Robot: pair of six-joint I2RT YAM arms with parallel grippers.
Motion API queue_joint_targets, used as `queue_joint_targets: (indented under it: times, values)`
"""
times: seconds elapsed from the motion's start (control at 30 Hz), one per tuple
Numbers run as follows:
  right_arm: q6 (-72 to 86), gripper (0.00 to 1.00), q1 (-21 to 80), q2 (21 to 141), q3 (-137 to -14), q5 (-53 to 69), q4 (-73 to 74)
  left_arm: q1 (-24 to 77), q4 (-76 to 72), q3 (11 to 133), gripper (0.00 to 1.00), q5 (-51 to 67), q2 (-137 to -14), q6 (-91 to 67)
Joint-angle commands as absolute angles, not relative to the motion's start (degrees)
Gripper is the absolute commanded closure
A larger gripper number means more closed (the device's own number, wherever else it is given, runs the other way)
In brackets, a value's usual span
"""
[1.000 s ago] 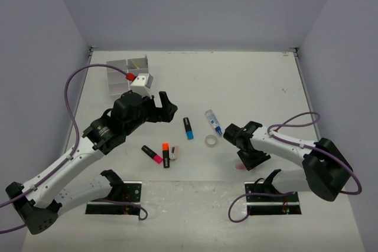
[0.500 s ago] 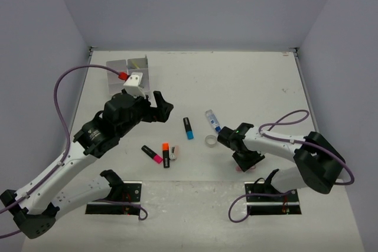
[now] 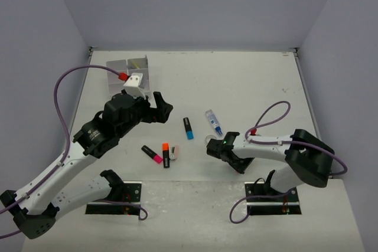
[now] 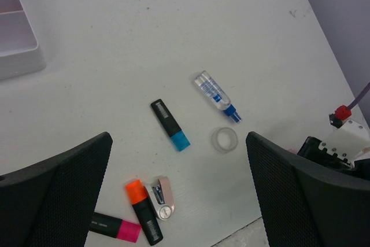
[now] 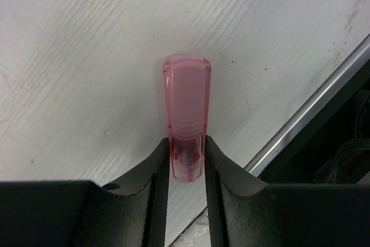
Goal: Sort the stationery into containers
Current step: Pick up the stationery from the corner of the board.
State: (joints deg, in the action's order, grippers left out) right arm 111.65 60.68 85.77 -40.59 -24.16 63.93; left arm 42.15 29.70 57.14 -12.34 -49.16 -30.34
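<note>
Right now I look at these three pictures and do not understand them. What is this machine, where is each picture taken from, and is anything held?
These are two robot arms bolted at the near edge of a table. One picture looks down from above and behind; the other two come from a camera on each wrist. The left gripper is open and empty. The right gripper pinches a pink see-through piece lying near the table's front edge. Also there: a blue highlighter, an orange highlighter, a pink highlighter, a tape ring, a blue-capped tube, and a divided tray at the far left.
</note>
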Motion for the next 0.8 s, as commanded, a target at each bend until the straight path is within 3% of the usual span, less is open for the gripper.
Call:
queue_joint_targets:
  times: [0.0, 0.23, 0.5, 0.77]
  values:
    - [133.80, 0.97, 65.25, 92.76, -36.92, -25.47, 38.90, 42.28, 31.50, 58.96, 0.00, -14.68, -49.21, -29.84]
    - [112.30, 1.00, 68.75, 88.47, -33.33, -31.82, 23.28, 42.29, 31.24, 57.39, 0.00, -15.46, -49.92, -32.05]
    - [87.51, 1.00, 71.30, 77.39, -33.97, -39.35, 22.27, 42.34, 26.62, 54.20, 0.00, -10.77, -53.71, -33.94]
    - [65.58, 1.00, 71.28, 66.55, -30.25, -37.37, 12.16, 42.35, 19.27, 50.17, 0.00, -2.92, -57.06, -36.74]
